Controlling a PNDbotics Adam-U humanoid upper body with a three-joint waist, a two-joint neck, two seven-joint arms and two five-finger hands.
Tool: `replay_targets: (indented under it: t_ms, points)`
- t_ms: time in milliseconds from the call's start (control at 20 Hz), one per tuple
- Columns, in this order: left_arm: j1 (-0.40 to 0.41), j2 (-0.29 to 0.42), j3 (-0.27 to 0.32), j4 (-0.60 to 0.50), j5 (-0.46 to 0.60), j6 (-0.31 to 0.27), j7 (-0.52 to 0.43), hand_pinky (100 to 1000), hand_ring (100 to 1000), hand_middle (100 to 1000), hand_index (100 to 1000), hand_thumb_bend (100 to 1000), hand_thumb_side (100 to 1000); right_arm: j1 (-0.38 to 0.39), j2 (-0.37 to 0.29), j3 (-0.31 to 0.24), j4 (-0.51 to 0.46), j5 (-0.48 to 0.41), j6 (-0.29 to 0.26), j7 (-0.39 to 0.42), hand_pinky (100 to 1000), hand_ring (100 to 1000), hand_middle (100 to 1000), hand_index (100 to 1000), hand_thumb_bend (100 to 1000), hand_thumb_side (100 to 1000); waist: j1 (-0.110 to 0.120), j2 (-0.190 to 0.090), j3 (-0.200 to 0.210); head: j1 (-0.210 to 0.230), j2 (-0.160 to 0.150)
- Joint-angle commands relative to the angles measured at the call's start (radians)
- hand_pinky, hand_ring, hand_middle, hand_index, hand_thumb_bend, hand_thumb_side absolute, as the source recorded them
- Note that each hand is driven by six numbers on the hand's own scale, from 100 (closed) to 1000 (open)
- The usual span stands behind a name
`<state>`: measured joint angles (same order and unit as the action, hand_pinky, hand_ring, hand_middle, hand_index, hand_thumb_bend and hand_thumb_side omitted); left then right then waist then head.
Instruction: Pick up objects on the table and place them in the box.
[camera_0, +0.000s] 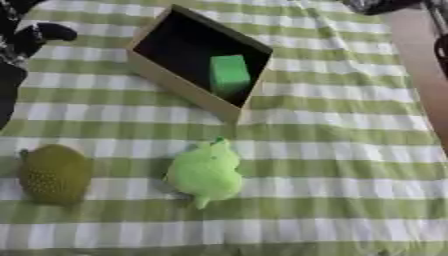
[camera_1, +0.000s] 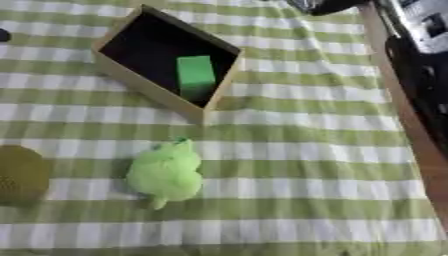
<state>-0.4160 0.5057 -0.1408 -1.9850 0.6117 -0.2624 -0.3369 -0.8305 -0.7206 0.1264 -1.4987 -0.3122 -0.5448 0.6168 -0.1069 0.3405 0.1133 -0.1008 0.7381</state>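
Inside the tan box (camera_0: 175, 85), a smooth green block (camera_0: 229, 73) stands upright.

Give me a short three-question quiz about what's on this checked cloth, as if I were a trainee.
1. True or false: the green block already lies inside the box.
2. Which lies nearer the box: A, the light green soft toy, or B, the olive bumpy object?
3. Fill in: the left hand shows near the view's upper ____ edge.

Key: 1 true; 2 A; 3 left.
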Motion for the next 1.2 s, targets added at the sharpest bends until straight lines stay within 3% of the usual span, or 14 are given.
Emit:
replay_targets:
  t_ms: [50,150,350,400,750,900,950,1000,1200]
  points:
    - [-0.004,0.053,0.023,-0.015,-0.049,-0.025,0.005,759,922,806,872,100,608,0.05,-0.097,-0.051,-0.146,-0.127,-0.201,0.234,1000,1000,649,1000,100,100,0.022,-0.034,-0.006,0.009,0.003]
    - [0.001,0.102,0.038,-0.015,-0.116,-0.065,0.012,762,920,806,876,100,667,0.119,-0.135,-0.086,-0.219,-0.185,-0.171,0.204,1000,1000,635,987,100,100,0.027,-0.035,-0.013,0.011,0.005]
    - [0.02,0.24,0.05,-0.015,-0.258,-0.174,0.04,771,919,817,894,100,672,0.248,-0.2,-0.149,-0.329,-0.228,-0.157,0.125,1000,1000,621,970,100,102,0.042,-0.038,-0.026,0.01,0.013]
    - [0.028,0.279,0.051,-0.015,-0.292,-0.198,0.048,773,921,821,898,100,672,0.276,-0.21,-0.163,-0.352,-0.237,-0.158,0.102,1000,1000,617,966,100,140,0.045,-0.039,-0.029,0.011,0.014]
    - [0.11,0.493,0.057,-0.015,-0.536,-0.298,0.084,834,964,896,934,100,350,0.437,-0.237,-0.243,-0.485,-0.298,-0.144,-0.052,998,1000,585,940,100,383,0.062,-0.038,-0.043,-0.001,0.01]
    - [0.156,0.555,0.057,-0.015,-0.634,-0.325,0.075,854,976,902,938,100,289,0.5,-0.231,-0.289,-0.499,-0.325,-0.147,-0.11,997,1000,581,930,100,369,0.066,-0.036,-0.05,-0.013,0.005]
    - [0.167,0.569,0.057,-0.015,-0.662,-0.332,0.068,864,980,904,939,100,274,0.517,-0.228,-0.301,-0.5,-0.329,-0.149,-0.125,999,1000,578,926,100,426,0.067,-0.036,-0.052,-0.014,0.004]
    - [0.177,0.585,0.057,-0.015,-0.692,-0.339,0.06,870,982,904,939,100,262,0.534,-0.226,-0.312,-0.501,-0.332,-0.149,-0.14,1000,1000,573,925,100,376,0.068,-0.036,-0.053,-0.014,0.003]
    - [0.209,0.628,0.045,-0.015,-0.768,-0.342,0.031,905,1000,919,940,100,245,0.584,-0.218,-0.341,-0.501,-0.321,-0.137,-0.171,1000,1000,565,927,100,419,0.076,-0.039,-0.057,-0.015,0.002]
